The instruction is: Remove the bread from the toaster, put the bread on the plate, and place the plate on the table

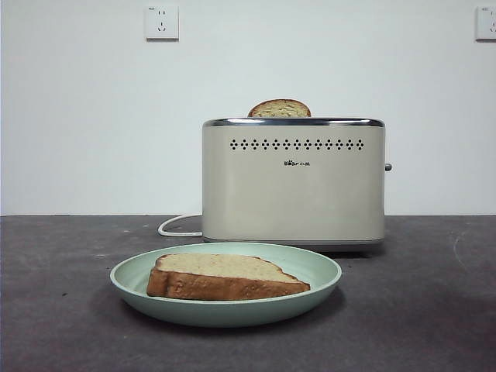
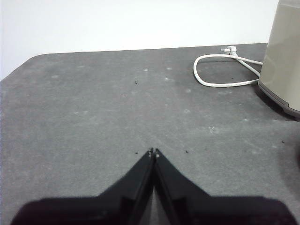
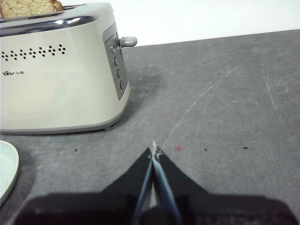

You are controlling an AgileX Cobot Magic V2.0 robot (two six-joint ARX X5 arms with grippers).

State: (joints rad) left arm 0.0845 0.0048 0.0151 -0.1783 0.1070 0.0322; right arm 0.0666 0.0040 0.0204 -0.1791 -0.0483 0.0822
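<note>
The bread, a thick wide slice with brown crust, lies flat on the mint-green plate, which rests on the dark table in front of the cream toaster. A narrower dome-topped slice sticks up from the toaster's slot; it also shows in the right wrist view. My left gripper is shut and empty, low over the table left of the toaster. My right gripper is shut and empty, right of the toaster; the plate's rim shows at that view's edge.
The toaster's white cord loops on the table behind the plate at the left; it also shows in the left wrist view. The toaster's lever sticks out from its right end. Two wall sockets sit high on the white wall.
</note>
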